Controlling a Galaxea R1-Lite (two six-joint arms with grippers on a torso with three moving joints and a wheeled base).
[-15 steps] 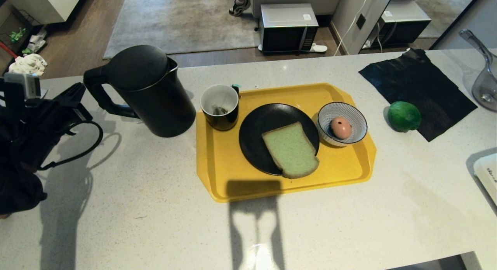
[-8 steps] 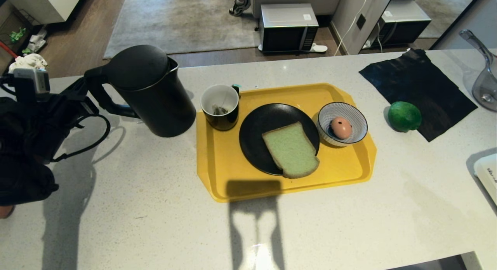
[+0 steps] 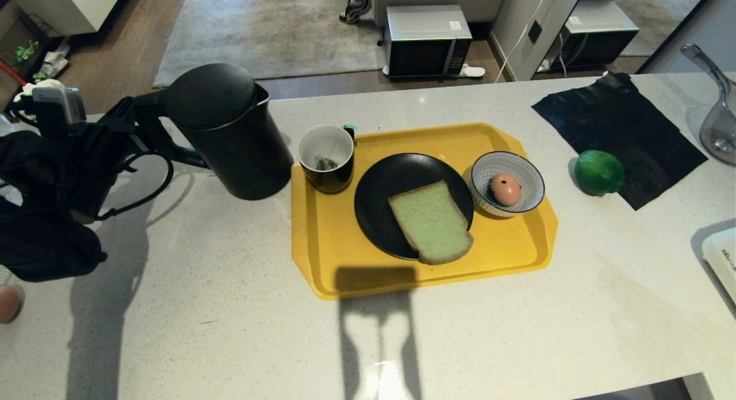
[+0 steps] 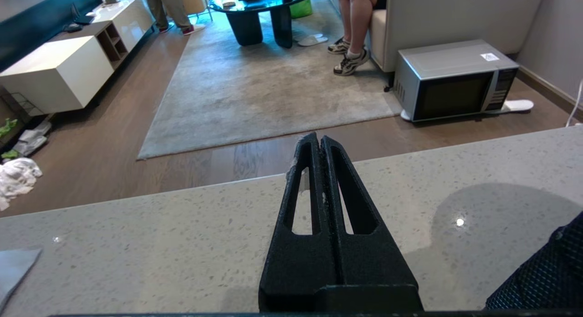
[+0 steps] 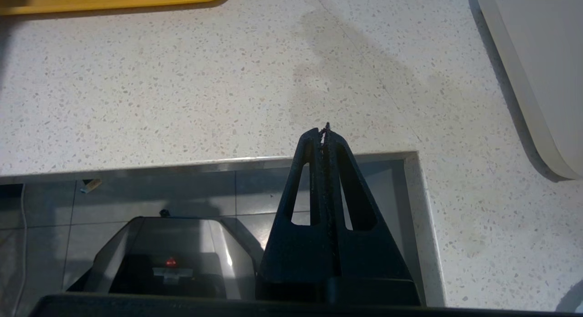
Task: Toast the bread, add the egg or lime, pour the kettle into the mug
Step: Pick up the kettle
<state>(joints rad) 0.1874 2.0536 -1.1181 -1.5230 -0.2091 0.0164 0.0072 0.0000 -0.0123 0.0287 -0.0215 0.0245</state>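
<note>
On my head camera the left pincer (image 3: 123, 121) sits at the left edge of the frame, right against the loop handle of the kettle (image 3: 230, 135); my left wrist camera shows its fingers (image 4: 339, 194) pressed flat together with nothing between them, so it is clenched and empty, pointing over the far edge of the desk (image 3: 201, 285) toward the rug. The kettle stands upright on the desk at upper left, just beside the yellow tray (image 3: 322, 245). On the tray, the mug (image 3: 326, 158) stands at the upper left corner with its teabag inside, next to the black plate (image 3: 379, 187) at centre, which carries the bread (image 3: 431, 222) hanging over its lower right rim. The striped bowl (image 3: 532, 187), right of the plate, holds the egg (image 3: 505, 189). The lime (image 3: 599, 172) lies off the tray at right, on the edge of a black cloth (image 3: 621, 124). The right pincer (image 5: 322, 132) appears only in its own wrist camera, clenched on nothing, above the near edge of the desk. A microwave (image 3: 426, 41) sits on the floor beyond, beside a person's shoe (image 3: 355, 9) at the top.
</note>
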